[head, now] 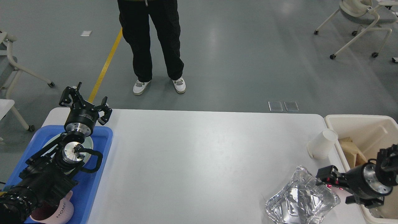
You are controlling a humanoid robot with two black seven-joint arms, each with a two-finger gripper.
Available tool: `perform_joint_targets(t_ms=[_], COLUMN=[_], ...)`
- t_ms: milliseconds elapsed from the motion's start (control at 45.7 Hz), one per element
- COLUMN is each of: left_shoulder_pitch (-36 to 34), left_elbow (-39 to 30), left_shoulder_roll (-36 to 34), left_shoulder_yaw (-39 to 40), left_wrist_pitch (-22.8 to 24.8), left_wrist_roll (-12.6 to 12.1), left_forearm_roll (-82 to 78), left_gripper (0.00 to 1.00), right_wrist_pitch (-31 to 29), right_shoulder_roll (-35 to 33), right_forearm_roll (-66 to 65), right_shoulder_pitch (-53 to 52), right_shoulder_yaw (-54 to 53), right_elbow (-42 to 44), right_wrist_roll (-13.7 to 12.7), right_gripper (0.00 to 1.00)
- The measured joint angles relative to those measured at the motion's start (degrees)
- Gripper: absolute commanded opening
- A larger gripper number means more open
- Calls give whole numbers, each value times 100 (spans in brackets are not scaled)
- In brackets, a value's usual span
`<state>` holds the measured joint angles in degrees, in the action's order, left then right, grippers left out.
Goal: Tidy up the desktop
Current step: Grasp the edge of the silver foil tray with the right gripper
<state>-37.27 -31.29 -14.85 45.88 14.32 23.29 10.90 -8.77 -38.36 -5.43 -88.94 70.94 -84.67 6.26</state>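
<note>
The white desktop [199, 161] fills the middle of the head view. At its right front lie a crumpled foil tray [300, 200], a red crushed can [338, 187] mostly hidden by my right gripper, and a white paper cup [321, 143] standing upside down. My right gripper [337, 188] is low over the can, between the foil tray and the cream bin [357, 119]; its fingers look open above the can. My left gripper [84, 100] is open and empty above the far edge of the blue tray [99, 174].
The blue tray holds a pale plate [89, 145] and a pink mug [60, 213]. The cream bin holds a brown paper bag [349, 148]. A person [152, 46] stands just beyond the table's far edge. Wheeled chairs [357, 18] stand at the far right and left.
</note>
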Motion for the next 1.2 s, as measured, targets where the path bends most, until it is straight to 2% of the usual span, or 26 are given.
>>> perform_joint_targets(t_ms=[263, 306, 372, 416, 460, 503, 525, 547, 810, 1204], left_shoulder_pitch=[0, 0, 0, 0, 0, 0, 0, 0, 0, 0], left_elbow=[0, 0, 0, 0, 0, 0, 0, 0, 0, 0], left_shoulder_roll=[-1, -1, -1, -1, -1, -1, -1, -1, -1, 0], left_shoulder_yaw=[0, 0, 0, 0, 0, 0, 0, 0, 0, 0], left_wrist_pitch=[0, 0, 0, 0, 0, 0, 0, 0, 0, 0], left_wrist_roll=[0, 0, 0, 0, 0, 0, 0, 0, 0, 0], left_forearm_roll=[0, 0, 0, 0, 0, 0, 0, 0, 0, 0], left_gripper=[96, 96, 96, 96, 96, 96, 96, 96, 96, 96], right_wrist_pitch=[1200, 1312, 1461, 1591, 1765, 1954, 2073, 2158, 2744, 2817], right_shoulder_roll=[-12, 21, 63, 95, 155, 237, 292, 331, 392, 246], right_forearm_roll=[-46, -46, -48, -47, -50, -54, -55, -55, -50, -55], right_shoulder_pitch=[1421, 1610, 1857, 2003, 2142, 2257, 2324, 2375, 2511, 2124], right_shoulder_yaw=[-695, -852, -1012, -1057, -1074, -1080, -1081, -1082, -1081, -1048], right_elbow=[76, 92, 150, 206, 269, 337, 386, 425, 484, -167], right_wrist_roll=[24, 25, 27, 28, 41, 65, 79, 91, 156, 155], right_gripper=[99, 87, 57, 41, 30, 22, 3, 0, 0, 0])
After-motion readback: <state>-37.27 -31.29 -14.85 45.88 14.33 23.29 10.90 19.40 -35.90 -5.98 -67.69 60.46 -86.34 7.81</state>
